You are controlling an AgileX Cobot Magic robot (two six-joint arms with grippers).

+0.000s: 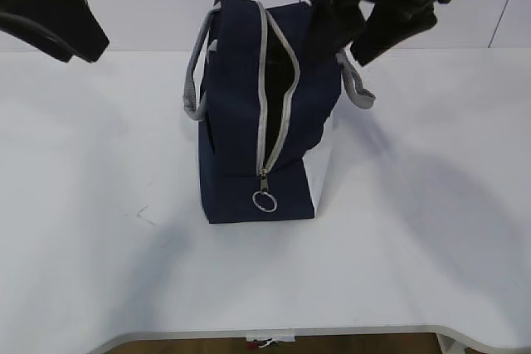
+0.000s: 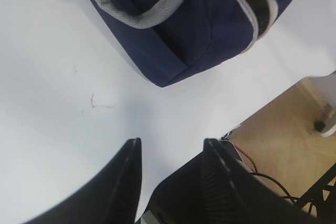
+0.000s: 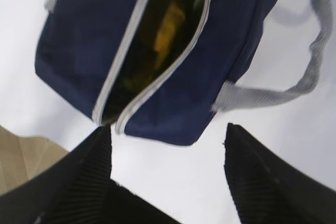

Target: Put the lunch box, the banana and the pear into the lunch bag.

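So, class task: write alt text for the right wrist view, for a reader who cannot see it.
A navy lunch bag lies below the camera on a white table, zipper open, with something yellow, unclear which item, inside. The right gripper frames the bottom edge, jaws open and empty; a grey handle loops right.

Light was bright and even across the white tabletop (image 1: 431, 230), which ran close to overexposed in all 3 views. Soft, wide grey shadows spread from the lunch bag (image 1: 249, 122) toward the right and fell faintly on the left near the front edge. The bag's navy cloth read very dark, its open mouth almost black in the exterior view. The right wrist view was smeared with motion blur. Both wrist views showed their dark fingers (image 2: 126, 182) (image 3: 262, 177) out of focus.
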